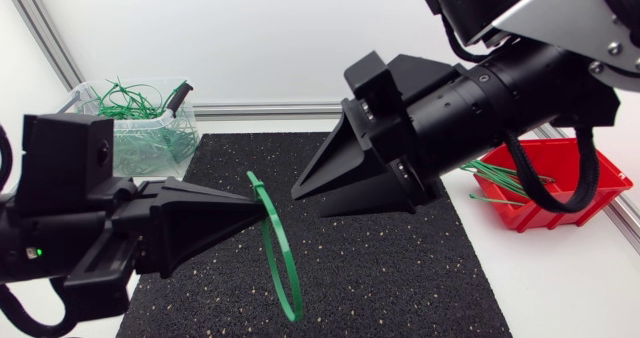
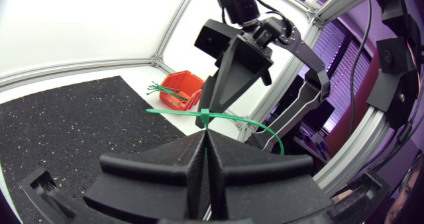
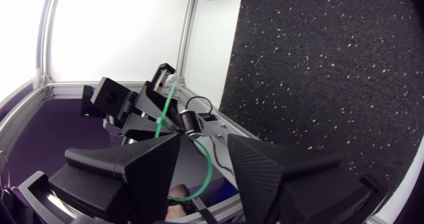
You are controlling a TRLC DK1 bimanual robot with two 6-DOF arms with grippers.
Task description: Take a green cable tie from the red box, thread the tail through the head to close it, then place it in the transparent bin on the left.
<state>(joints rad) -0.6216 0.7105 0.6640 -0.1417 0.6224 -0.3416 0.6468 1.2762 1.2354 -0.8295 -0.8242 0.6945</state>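
Head view showed the transparent bin far left, then my left pincer pinching the looped green cable tie above the black mat; my right pincer hung spread just beside it, red box far right

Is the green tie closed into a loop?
Closed: the green cable tie in the left hand loops round, tail poking through its head.

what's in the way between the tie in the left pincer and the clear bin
The left pincer itself: its black body is partly between the cable tie and the transparent bin.
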